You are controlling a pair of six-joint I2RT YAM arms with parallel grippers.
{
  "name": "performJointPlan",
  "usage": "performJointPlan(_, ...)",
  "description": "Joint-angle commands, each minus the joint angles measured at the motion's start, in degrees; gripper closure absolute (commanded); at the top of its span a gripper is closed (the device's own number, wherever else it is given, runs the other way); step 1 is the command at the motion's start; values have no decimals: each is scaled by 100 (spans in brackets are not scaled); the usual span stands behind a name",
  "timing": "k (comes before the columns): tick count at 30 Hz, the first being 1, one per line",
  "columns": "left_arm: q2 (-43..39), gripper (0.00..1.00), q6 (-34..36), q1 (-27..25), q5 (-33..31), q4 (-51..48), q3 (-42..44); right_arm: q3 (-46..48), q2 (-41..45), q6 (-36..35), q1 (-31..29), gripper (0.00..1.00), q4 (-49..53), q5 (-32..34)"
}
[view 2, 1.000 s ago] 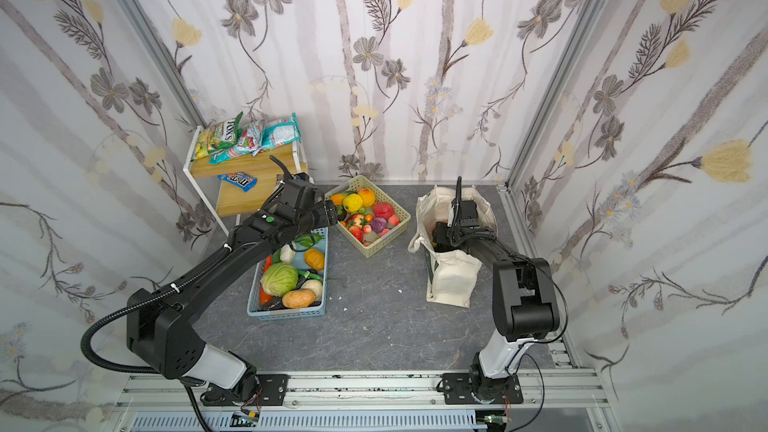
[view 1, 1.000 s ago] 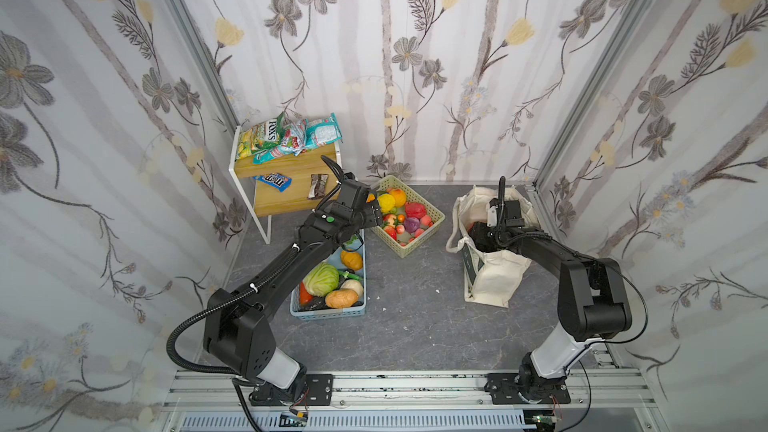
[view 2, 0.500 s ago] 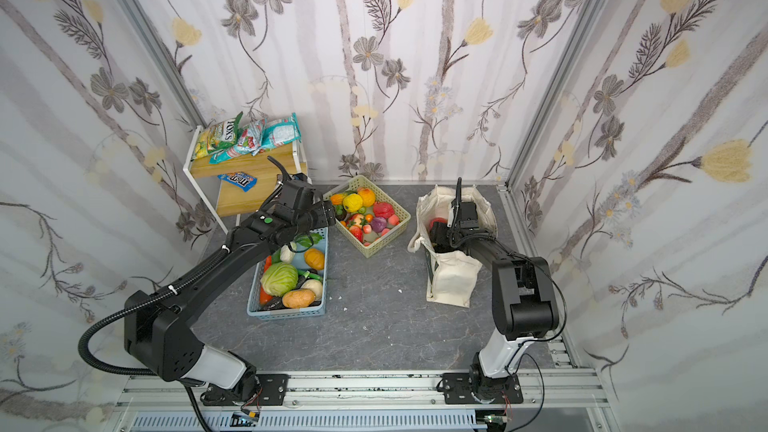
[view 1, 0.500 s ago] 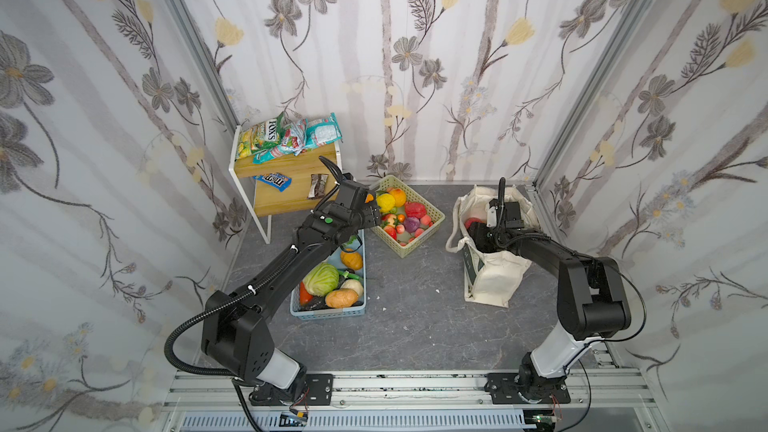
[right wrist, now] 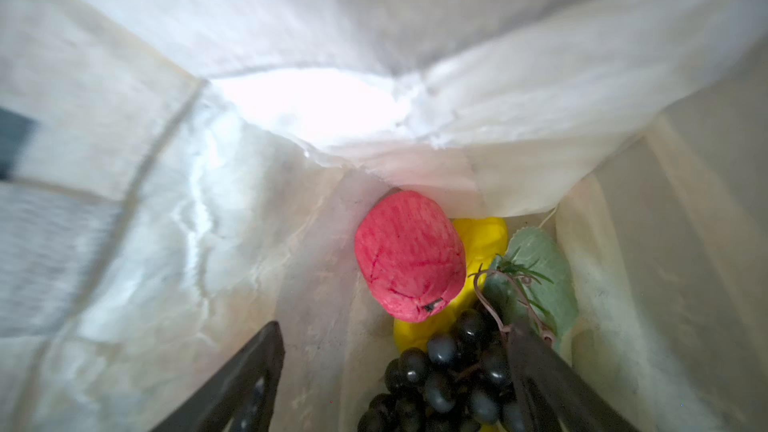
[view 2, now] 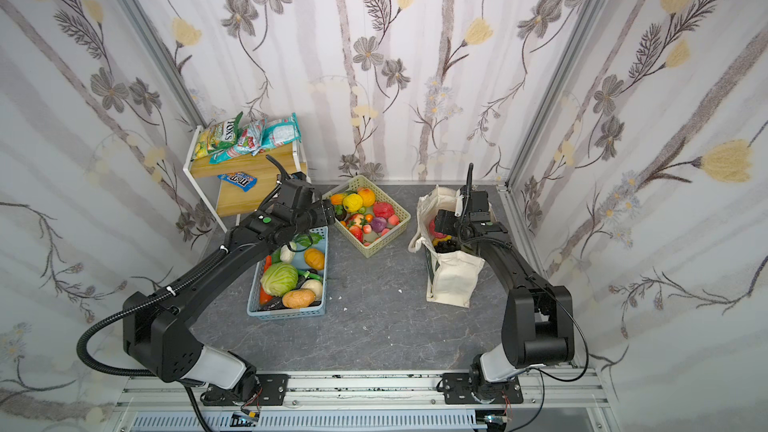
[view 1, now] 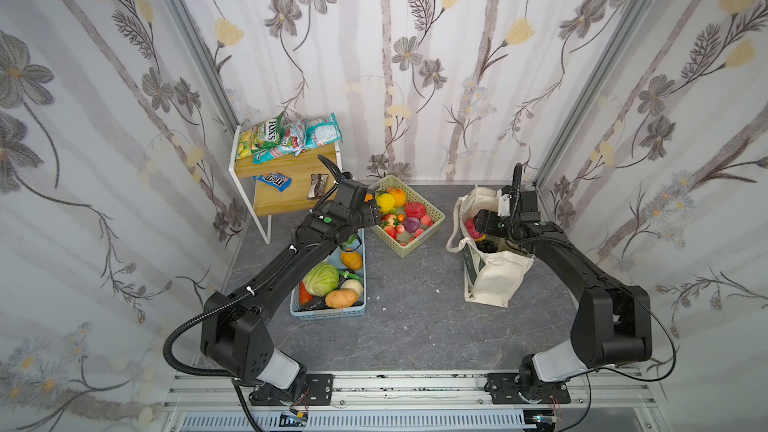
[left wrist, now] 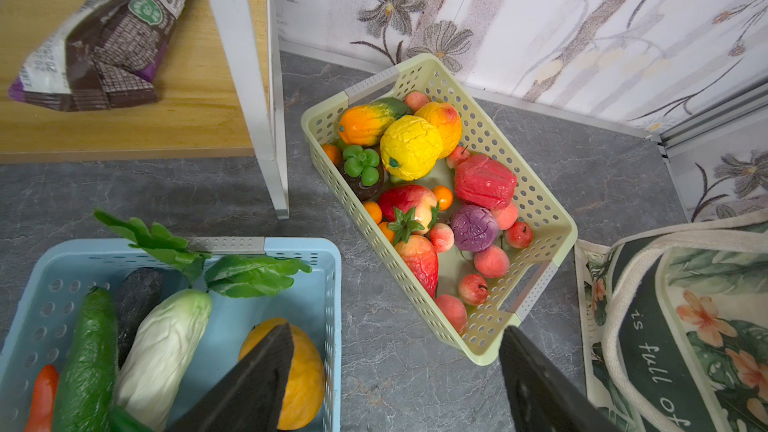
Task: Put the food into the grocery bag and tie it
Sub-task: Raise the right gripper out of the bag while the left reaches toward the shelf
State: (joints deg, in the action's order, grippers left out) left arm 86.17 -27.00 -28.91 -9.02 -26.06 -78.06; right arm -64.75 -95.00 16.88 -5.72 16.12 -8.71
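Right wrist view looks down inside the grocery bag [right wrist: 166, 201], whose cream walls crowd the right gripper [right wrist: 397, 326] all round. Its fingers stand wide apart, gripping nothing. A pink knobbly ball [right wrist: 409, 255], yellow mango [right wrist: 484, 234] and grape bunch [right wrist: 449, 367] lie loose at the bottom, the grapes cut off by the frame edge. In both top views the bag stands at 3 o'clock, near the corner post [view 1: 544, 168]. The left gripper [left wrist: 398, 328], wide and empty, hovers at 10 o'clock over the floor [view 1: 415, 326] between the light blue basket [left wrist: 332, 284] and the beige basket [left wrist: 569, 234]. Open floor runs from the centre to 6 o'clock. The FOX'S packet [view 1: 262, 141] and brown bar wrapper [left wrist: 104, 35] sit on the shelf [view 1: 286, 197] at 11 o'clock.
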Motion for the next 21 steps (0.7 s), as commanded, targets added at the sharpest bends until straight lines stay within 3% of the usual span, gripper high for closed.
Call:
performJointPlan(1, -29, 19, 29, 19, -100, -43, -75, -136, 228, 23, -4, 16, 142, -78)
performJointPlan(13, -33, 19, 178, 102, -226, -418, -438, -668, 1073, 8, -61, 16, 453, -296)
performJointPlan(21, -210, 18, 308, 549, -469, -850, -482, -969, 1482, 48, -551, 16, 409, -210)
